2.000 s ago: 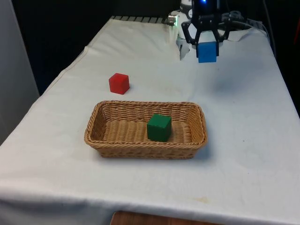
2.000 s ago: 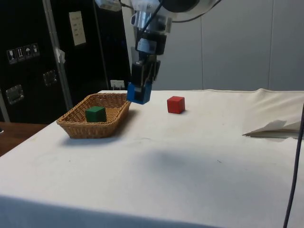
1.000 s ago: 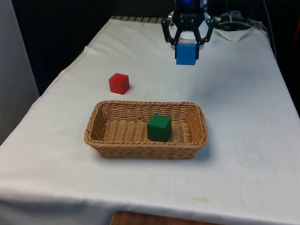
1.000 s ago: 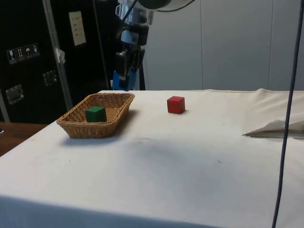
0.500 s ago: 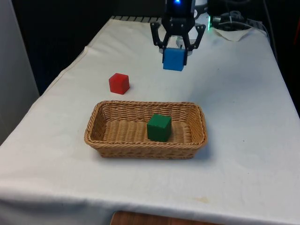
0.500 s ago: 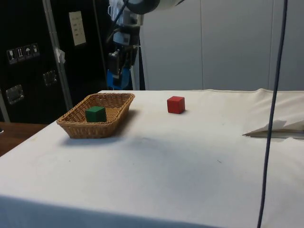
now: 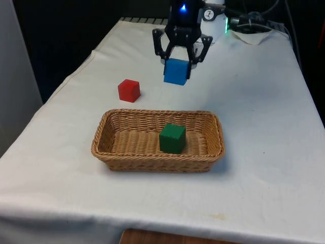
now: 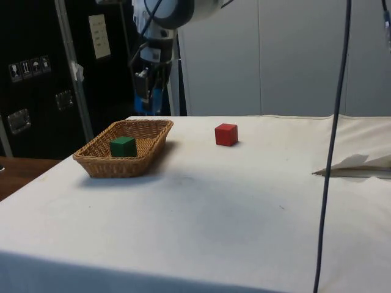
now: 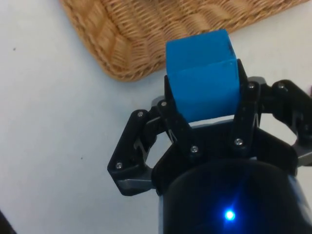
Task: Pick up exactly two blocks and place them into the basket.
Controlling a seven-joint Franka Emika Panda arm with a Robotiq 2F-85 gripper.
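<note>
Black two-finger gripper (image 7: 177,60) aloft beyond the woven wicker basket (image 7: 127,156), fingers pinching a blue cube block (image 7: 176,71) by opposite faces so it hangs level for release; green cube block (image 7: 172,138) sits inside the basket; red cube block (image 7: 129,90) rests apart on the white-clothed tabletop (image 7: 254,112); blue likely second and final

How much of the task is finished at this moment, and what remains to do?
Done: one green block lies in the basket. In hand: the gripper holds the blue block in the air, beyond the basket's far rim. Left: carry it over the basket and release it. The red block stays on the cloth.
</note>
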